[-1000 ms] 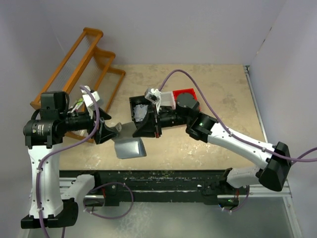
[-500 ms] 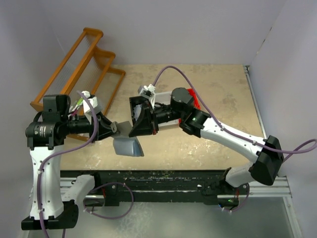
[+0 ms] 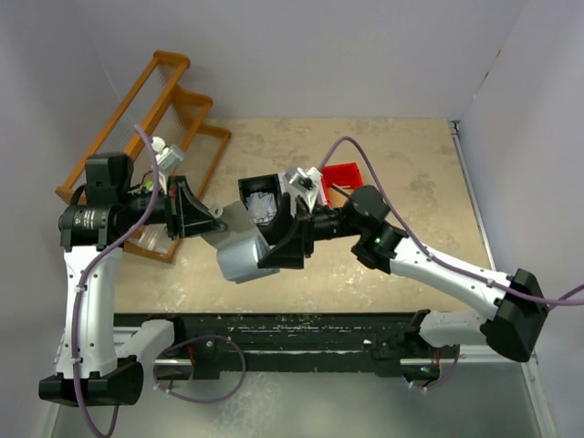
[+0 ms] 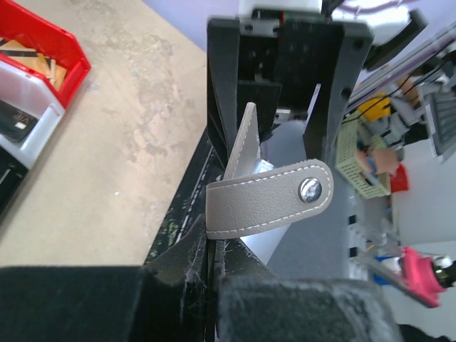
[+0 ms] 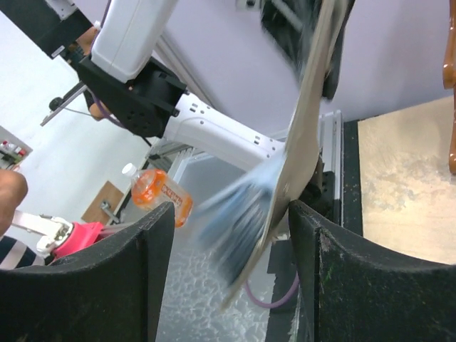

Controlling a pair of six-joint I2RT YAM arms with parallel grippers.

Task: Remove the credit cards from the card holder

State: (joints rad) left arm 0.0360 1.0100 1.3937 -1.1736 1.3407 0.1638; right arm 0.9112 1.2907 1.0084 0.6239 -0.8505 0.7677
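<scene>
No cards were out that we could see: left gripper (image 3: 213,225) pinched the card holder (image 3: 239,258) aloft between the arms, right gripper (image 3: 276,251) gaped around it, removal all to do.

Pale lilac walls (image 3: 319,55), beige speckled tabletop (image 3: 411,164), orange wooden rack (image 3: 193,108)

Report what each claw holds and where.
Left claw pinches the card holder by its flap edge beside the clasp strap; right claw stands open around it, holding nothing.
</scene>
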